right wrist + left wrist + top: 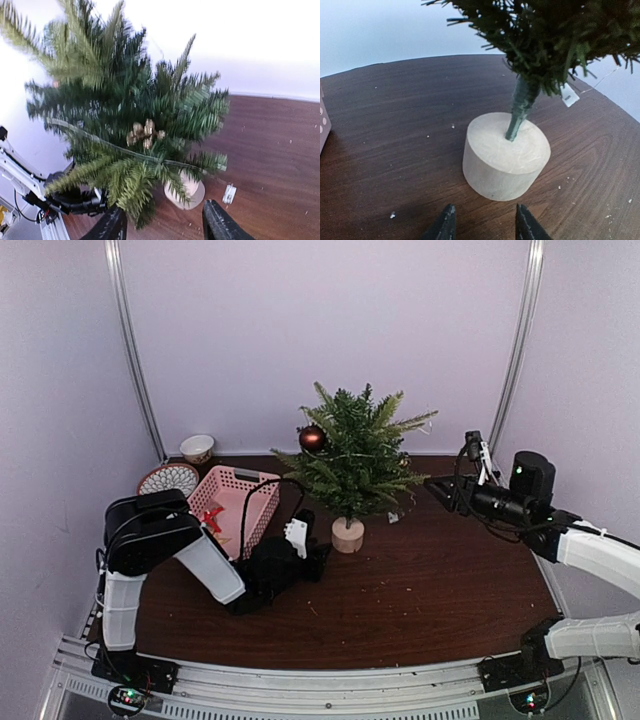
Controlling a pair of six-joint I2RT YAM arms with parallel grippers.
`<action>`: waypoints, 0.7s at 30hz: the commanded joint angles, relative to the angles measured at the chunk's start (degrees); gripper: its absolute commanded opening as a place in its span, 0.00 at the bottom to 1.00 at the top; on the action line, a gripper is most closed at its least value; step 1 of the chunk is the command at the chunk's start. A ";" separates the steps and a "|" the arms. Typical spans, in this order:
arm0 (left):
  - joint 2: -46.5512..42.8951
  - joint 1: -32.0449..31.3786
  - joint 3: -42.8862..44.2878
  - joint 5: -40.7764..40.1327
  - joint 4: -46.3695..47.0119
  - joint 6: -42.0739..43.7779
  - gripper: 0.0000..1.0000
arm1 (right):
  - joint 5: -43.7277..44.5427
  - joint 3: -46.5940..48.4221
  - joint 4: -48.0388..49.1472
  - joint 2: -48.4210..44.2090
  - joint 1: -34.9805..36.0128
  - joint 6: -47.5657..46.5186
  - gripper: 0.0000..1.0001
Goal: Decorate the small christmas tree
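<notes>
The small christmas tree (352, 452) stands mid-table on a pale wooden stump (348, 535). A dark red ball (312, 437) hangs on its upper left side. In the right wrist view a gold cluster ornament (146, 133) sits in the branches of the tree (115, 100). My left gripper (318, 556) lies low on the table just left of the stump; in its wrist view it (485, 225) is open and empty, with the stump (506, 156) right in front of it. My right gripper (440, 487) hovers to the right of the tree, open and empty (165, 225).
A pink basket (258, 502) with red ornaments (213, 518) stands left of the tree. A patterned plate (168, 478) and a small bowl (197, 448) are at the back left. A white tag (229, 193) lies on the table by the stump.
</notes>
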 commanded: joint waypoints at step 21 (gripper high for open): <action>-1.82 -0.55 -0.78 1.71 4.26 2.35 0.45 | -7.87 12.36 5.23 11.69 -7.17 5.37 0.47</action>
